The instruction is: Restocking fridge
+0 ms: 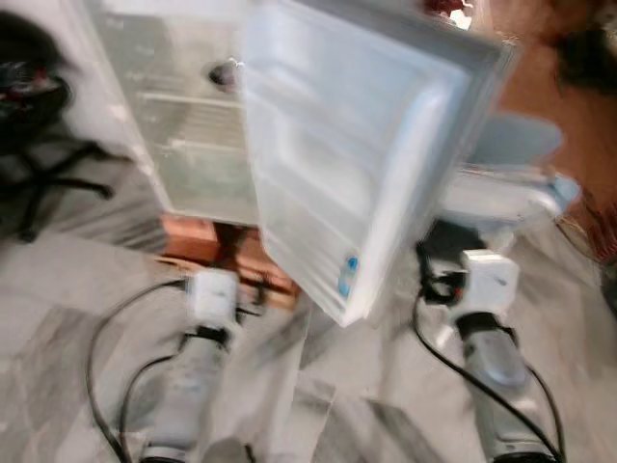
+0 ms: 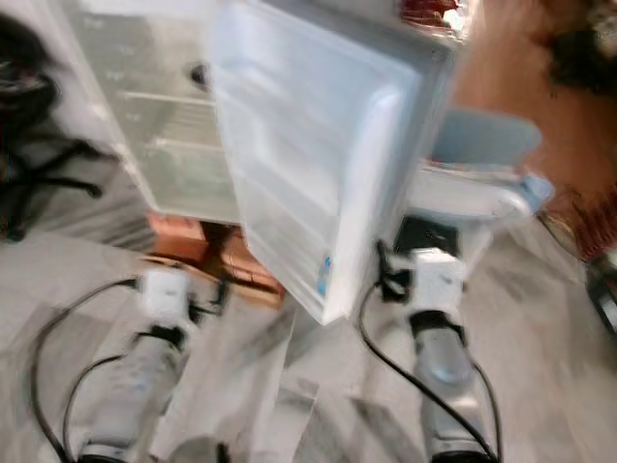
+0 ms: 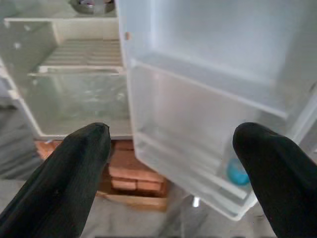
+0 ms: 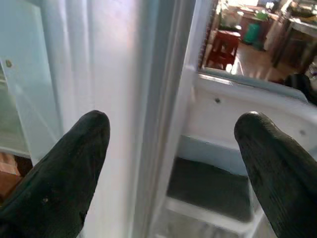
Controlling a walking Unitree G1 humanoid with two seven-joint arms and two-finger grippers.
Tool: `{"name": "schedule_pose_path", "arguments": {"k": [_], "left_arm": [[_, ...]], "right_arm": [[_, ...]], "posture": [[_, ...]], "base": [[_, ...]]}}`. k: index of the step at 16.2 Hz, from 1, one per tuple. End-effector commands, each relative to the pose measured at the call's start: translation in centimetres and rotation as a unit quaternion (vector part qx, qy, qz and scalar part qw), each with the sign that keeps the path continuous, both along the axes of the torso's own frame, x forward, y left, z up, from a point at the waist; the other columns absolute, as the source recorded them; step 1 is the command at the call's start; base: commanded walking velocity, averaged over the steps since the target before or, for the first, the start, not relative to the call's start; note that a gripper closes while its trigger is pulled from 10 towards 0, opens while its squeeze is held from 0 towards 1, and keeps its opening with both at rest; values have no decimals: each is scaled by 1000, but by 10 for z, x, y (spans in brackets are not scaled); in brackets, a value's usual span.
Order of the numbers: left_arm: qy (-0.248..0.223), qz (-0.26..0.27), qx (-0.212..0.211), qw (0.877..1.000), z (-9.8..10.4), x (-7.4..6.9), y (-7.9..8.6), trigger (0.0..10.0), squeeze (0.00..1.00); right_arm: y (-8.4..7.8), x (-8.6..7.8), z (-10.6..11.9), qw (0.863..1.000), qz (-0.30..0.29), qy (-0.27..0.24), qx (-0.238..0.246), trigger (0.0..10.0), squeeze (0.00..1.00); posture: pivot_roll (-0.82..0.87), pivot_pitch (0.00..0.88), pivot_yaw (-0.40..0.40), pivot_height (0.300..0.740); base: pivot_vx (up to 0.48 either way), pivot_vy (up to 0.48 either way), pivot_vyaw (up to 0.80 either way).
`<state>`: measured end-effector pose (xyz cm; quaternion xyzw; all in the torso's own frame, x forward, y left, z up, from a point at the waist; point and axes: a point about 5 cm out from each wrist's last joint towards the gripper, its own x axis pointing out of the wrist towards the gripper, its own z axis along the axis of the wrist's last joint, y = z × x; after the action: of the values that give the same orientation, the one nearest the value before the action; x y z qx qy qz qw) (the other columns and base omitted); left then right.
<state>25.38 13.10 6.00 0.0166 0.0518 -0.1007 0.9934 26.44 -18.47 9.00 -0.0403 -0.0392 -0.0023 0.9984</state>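
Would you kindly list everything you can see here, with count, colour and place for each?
Fridge: one, white, straight ahead, standing open, wire shelves inside.
Fridge door: one, white, swung open toward the robot, with moulded door shelves and a small blue object near its lower corner.
Round metal item: one, silvery, on an upper fridge shelf; too blurred to identify.
Bricks: a reddish stack under the fridge.
Office chair: one, black, on the robot's left.
Floor: grey, marbled.
Cables: black, running along both arms.
Left hand: open, facing the door shelves.
Right hand: open, at the door's edge.
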Motion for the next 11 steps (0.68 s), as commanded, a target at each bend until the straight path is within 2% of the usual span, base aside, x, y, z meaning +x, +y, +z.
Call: {"name": "schedule_pose_path", "arguments": {"k": [1, 4, 7, 9, 11], "left_arm": [[10, 14, 8, 1000, -2, -2, 8, 10000, 0], [4, 9, 12, 1000, -1, -3, 7, 10000, 0], [3, 6, 8, 1000, -1, -4, 5, 10000, 0], [3, 6, 7, 1000, 0, -4, 5, 10000, 0], [6, 9, 7, 1000, 0, -3, 6, 10000, 0]], "right_arm": [[7, 1, 3, 1000, 9, -6, 5, 10000, 0], [7, 1, 3, 1000, 8, -6, 4, 10000, 0], [8, 1, 4, 1000, 12, -9, -6, 10000, 0], [9, 2, 4, 1000, 12, -10, -8, 10000, 0], [8, 3, 4, 1000, 9, -9, -4, 10000, 0]], "posture": [[9, 89, -40, 740], [7, 93, -40, 740], [8, 96, -39, 740], [8, 95, -39, 740], [10, 95, -38, 740]], "base": [[0, 0, 0], [160, 0, 0], [346, 0, 0], [368, 0, 538], [319, 0, 0]]}}
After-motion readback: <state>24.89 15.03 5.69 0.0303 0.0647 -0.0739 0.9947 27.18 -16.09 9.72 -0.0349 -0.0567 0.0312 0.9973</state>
